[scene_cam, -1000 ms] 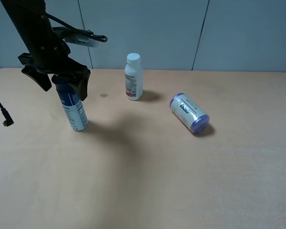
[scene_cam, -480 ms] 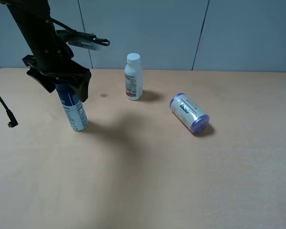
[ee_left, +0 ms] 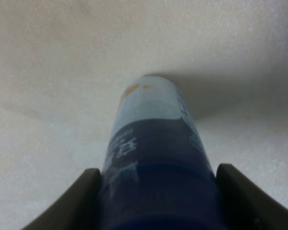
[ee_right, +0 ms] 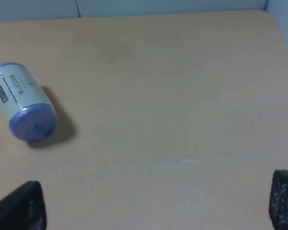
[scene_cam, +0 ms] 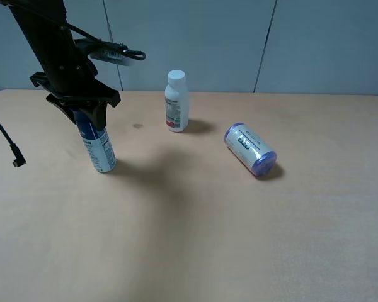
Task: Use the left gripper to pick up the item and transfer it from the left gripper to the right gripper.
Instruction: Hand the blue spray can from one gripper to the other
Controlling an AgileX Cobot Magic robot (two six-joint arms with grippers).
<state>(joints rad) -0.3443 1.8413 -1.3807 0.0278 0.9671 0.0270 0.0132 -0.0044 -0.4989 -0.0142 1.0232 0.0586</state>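
The item, a tall slim bottle [scene_cam: 101, 148] with a dark blue cap and a blue-and-white label, stands upright on the tan table at the left. My left gripper [scene_cam: 83, 113] comes down from above and its black fingers press on both sides of the cap. In the left wrist view the bottle [ee_left: 153, 139] fills the gap between the two fingers [ee_left: 79, 201]. My right gripper [ee_right: 158, 203] is open and empty, its fingertips wide apart over bare table. It is out of the exterior high view.
A small white bottle with a white cap [scene_cam: 176, 102] stands at the back middle. A stubby white can with purple rims [scene_cam: 250, 149] lies on its side right of centre, and also shows in the right wrist view [ee_right: 24, 108]. A black cable [scene_cam: 6, 141] hangs at the far left.
The left gripper's fingers have closed in from a wide spread onto the bottle's cap. The bottle, the can and the small white bottle have not moved.
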